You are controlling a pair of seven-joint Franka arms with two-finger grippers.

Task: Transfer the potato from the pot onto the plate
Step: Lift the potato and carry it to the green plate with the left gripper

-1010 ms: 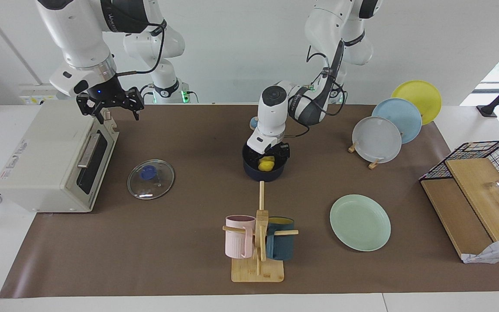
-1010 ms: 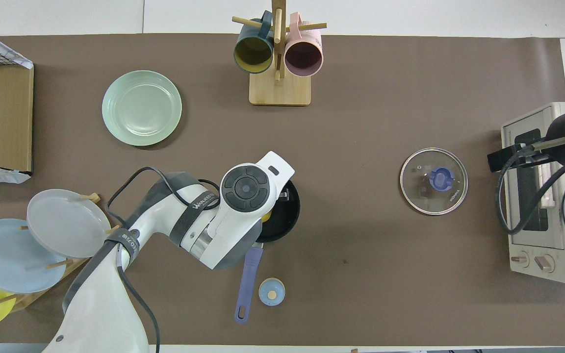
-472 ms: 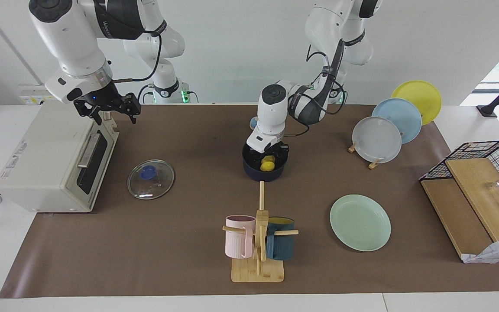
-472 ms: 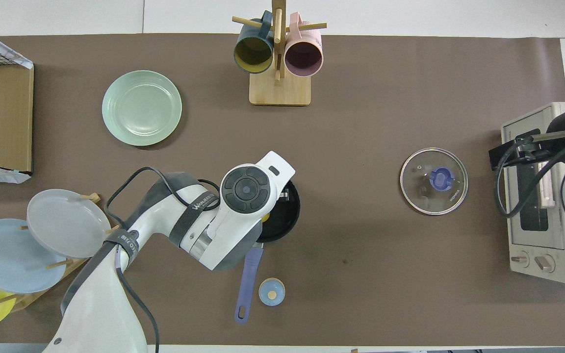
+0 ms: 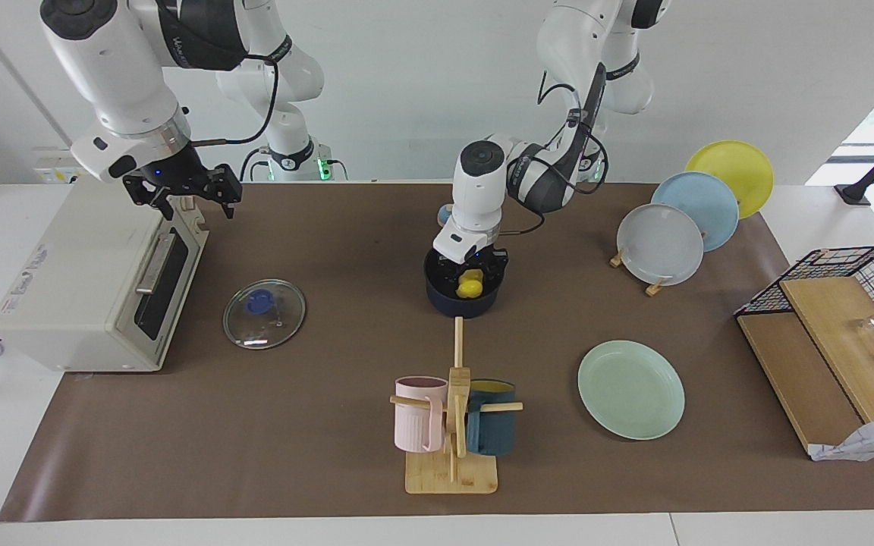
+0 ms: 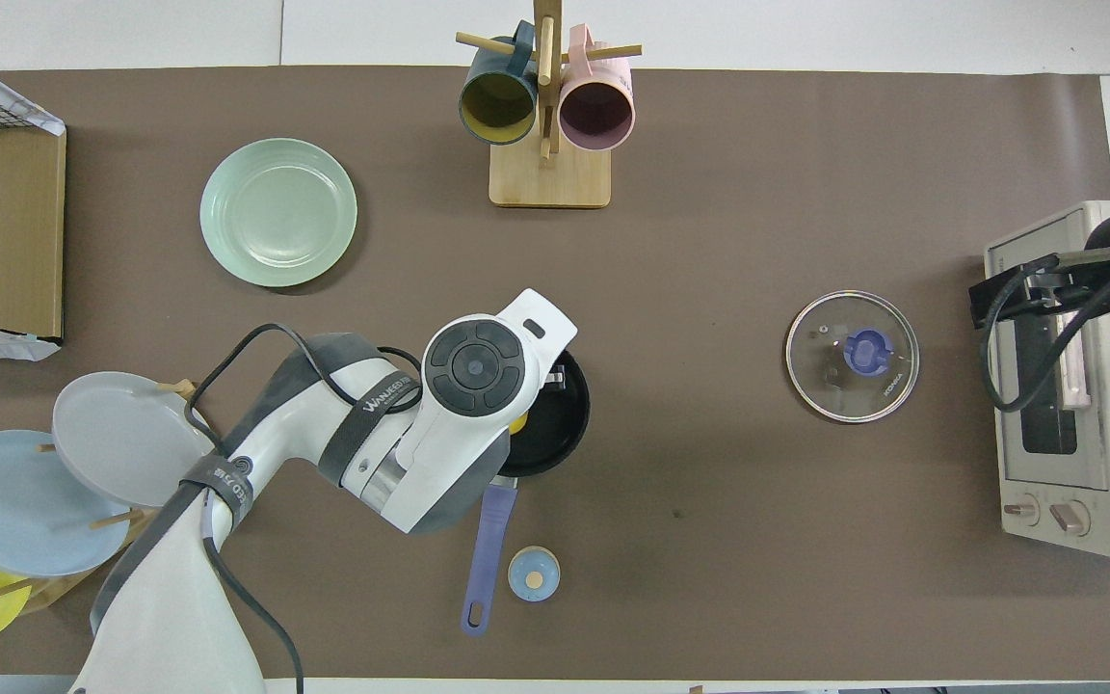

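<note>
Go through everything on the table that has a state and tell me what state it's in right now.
potato: gripped in the pot
pot: lid off
left gripper: shut on the potato
right gripper: open, over the toaster oven
glass lid: flat on the mat
mint-green plate: nothing on it
toaster oven: door shut
two mugs: hung on the rack

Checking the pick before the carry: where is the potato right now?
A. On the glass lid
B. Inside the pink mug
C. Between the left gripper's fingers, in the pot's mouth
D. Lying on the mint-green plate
C: the left gripper is shut on the potato in the pot; the plate holds nothing.
</note>
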